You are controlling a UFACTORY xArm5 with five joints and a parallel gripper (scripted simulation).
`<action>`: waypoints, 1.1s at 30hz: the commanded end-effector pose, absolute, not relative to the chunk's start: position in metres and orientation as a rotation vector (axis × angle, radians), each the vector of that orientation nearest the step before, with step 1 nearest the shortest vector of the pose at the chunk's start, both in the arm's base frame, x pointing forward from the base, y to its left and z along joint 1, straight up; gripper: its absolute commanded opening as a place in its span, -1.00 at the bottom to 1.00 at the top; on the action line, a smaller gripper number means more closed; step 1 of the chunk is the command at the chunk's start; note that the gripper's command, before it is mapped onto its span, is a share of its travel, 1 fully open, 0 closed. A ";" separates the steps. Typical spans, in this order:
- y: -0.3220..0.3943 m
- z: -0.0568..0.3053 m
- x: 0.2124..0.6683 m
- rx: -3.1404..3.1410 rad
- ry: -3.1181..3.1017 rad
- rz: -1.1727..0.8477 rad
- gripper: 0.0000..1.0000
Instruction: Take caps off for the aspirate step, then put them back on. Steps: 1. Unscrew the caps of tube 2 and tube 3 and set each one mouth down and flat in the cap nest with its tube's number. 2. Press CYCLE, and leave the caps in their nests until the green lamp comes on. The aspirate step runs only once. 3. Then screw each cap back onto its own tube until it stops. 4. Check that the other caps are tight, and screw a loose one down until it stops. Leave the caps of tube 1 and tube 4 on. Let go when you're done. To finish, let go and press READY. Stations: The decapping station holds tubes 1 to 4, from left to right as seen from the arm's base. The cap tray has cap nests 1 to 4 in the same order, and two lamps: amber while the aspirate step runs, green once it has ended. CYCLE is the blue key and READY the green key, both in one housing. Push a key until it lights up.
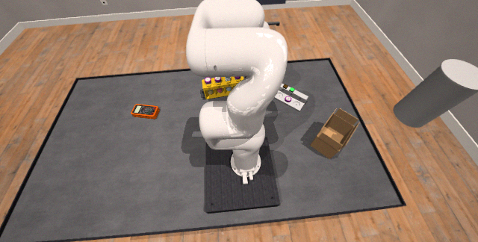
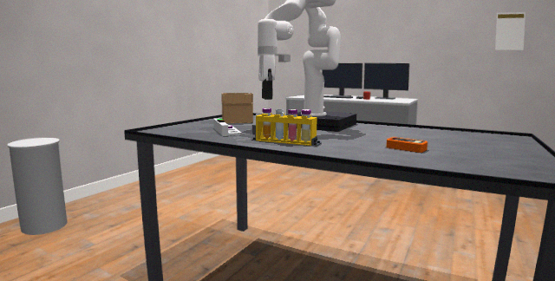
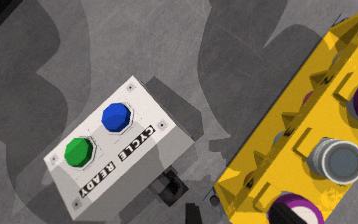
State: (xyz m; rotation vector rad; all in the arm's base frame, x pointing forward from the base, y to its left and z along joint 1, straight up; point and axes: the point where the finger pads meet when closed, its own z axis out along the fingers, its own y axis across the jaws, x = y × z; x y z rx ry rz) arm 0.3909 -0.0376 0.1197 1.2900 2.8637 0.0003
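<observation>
Since the green lamp (image 1: 291, 90) on the white cap tray (image 1: 303, 98) is lit, we judge the aspirate step over and recapping under way. The coming move turns on where the last loose cap lies from the gripper.

Arm's two-finger gripper (image 2: 267, 92) hangs pointing straight down, well above the dark grey table (image 2: 455, 155). Fingers are approx. half apart w/ nothing between them.

Wrist view looks straight down: a pale grey key housing (image 3: 145, 165) w/ blue CYCLE key (image 3: 116, 117) and green READY key (image 3: 79, 151), neither visibly lit. Just beside it is one end of the yellow four-tube rack (image 3: 260, 165). So the gripper is above the gap between housing and rack, not over the tray.

One tube in the rack stands open, a grey mouth w/ no cap (image 3: 336, 161); by the top view it is third from the left, i.e. tube 3. Its neighbours wear purple caps.

A single purple round cap (image 1: 287, 98) sits in a tray nest, prob. tube 3's; which nest no. we cannot read.

The rack lies toward the table's far edge, its long axis along that edge. The tray lies beyond the rack's right end, toward the far right corner, long axis slanting toward the right edge. So the cap is to the gripper's right and well below: traverse right first, then descend.
</observation>
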 end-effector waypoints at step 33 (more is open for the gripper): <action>-0.275 0.120 0.328 1.132 2.923 0.010 -0.08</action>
